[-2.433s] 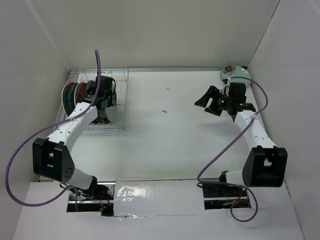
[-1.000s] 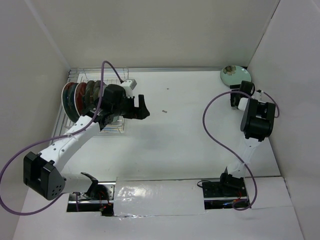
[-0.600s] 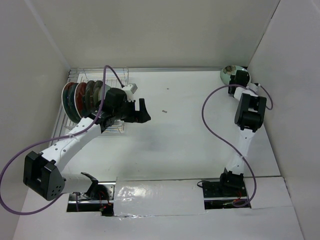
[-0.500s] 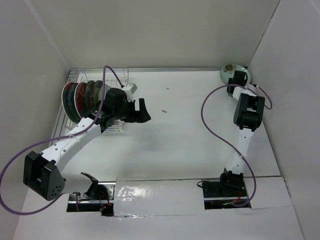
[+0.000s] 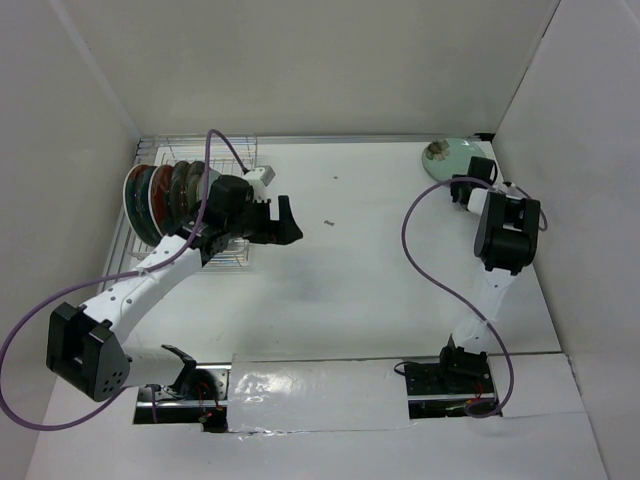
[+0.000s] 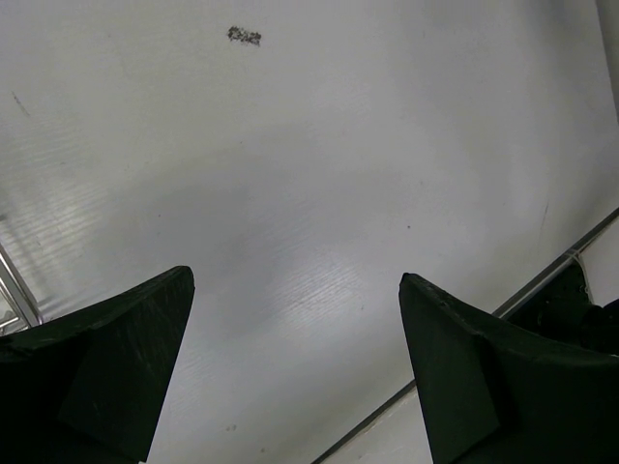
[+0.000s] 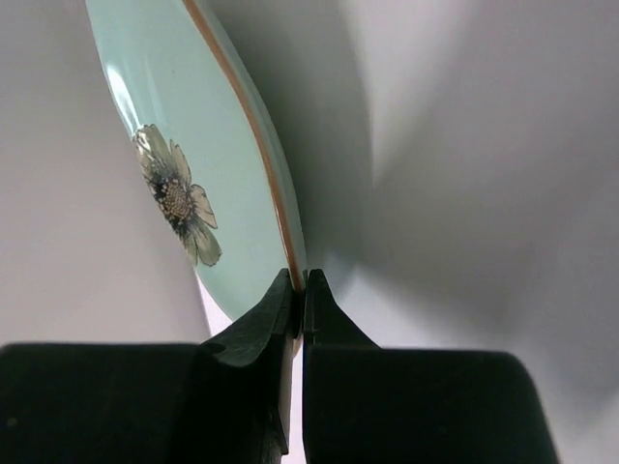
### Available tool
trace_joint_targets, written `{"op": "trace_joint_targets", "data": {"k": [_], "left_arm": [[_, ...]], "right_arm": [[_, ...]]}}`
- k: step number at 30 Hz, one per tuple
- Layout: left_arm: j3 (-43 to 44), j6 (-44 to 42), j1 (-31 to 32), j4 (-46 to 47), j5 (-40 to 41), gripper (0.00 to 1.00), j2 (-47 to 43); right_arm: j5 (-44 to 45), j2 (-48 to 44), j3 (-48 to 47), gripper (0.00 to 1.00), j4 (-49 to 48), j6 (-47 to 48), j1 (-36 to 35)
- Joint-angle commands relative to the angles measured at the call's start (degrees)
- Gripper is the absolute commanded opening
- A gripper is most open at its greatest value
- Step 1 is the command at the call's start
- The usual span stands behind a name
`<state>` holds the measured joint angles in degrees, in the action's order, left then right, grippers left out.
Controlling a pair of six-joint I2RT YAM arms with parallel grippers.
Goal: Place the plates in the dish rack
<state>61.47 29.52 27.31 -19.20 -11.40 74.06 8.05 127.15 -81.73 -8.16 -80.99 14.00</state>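
The mint plate (image 7: pixel 184 145) was at the far right corner of the table (image 5: pixel 380 260), well apart from the rack (image 5: pixel 238 152) at far left, where other plates (image 5: pixel 165 192) stood on edge; the right gripper (image 7: pixel 300 290) had its jaws pinched on the plate's rim. The left gripper (image 5: pixel 285 222) hung beside the rack, jaws spread and empty. Judged step: pickup of this plate; next it needs a lift without slip and a carry across to a free rack slot.

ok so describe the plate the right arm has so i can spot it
Look to the table's far right corner, opposite the dish rack. The pale mint plate with a flower is pinched at its rim by the right gripper; it alone sits outside the rack.
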Motion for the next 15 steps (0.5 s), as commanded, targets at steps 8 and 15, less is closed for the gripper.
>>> {"op": "trace_joint_targets", "data": {"k": [8, 15], "left_arm": [[2.0, -1.3, -5.8, 9.5, -13.5, 1.0, 6.4], [5.4, 3.8, -7.6, 16.2, -23.9, 1.0, 15.4]], "right_arm": [[-23.2, -22.1, 21.2, 0.0, 5.4, 29.1, -3.6], [-35.3, -34.8, 25.7, 0.0, 6.6, 35.0, -7.6]]}}
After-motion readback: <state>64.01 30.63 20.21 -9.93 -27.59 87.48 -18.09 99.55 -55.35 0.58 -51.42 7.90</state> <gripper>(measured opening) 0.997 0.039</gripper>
